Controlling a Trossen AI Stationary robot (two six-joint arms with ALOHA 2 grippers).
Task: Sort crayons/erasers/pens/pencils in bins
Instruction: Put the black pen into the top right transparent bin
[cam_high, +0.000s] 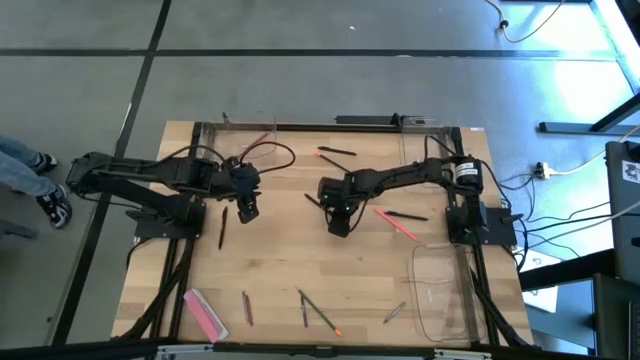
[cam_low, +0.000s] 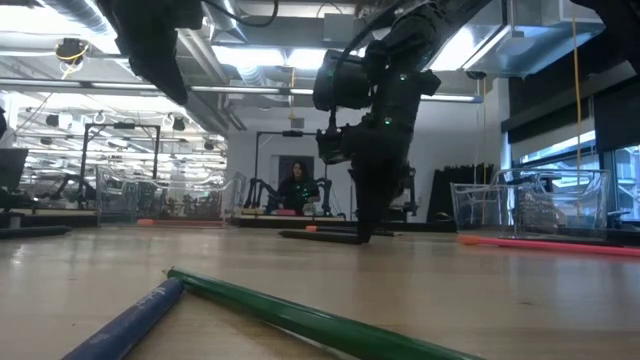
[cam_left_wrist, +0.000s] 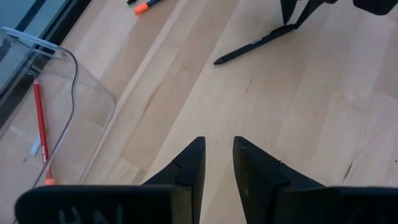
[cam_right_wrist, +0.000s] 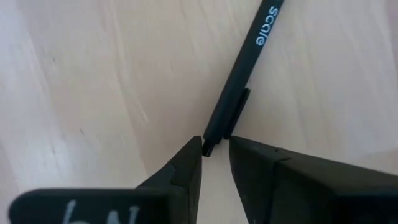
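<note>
On the wooden table (cam_high: 330, 280) I'm seeing a black pen (cam_right_wrist: 239, 87) lying mid-table with my right gripper (cam_right_wrist: 216, 151) partly open at its end, while my left gripper (cam_high: 246, 210) is hanging nearby with fingers slightly apart, gripping nothing, beside another pen (cam_high: 222, 228).

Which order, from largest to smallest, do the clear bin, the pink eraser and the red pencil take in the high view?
1. bin
2. eraser
3. red pencil
All three lie on the table, so nearness hardly matters.
</note>
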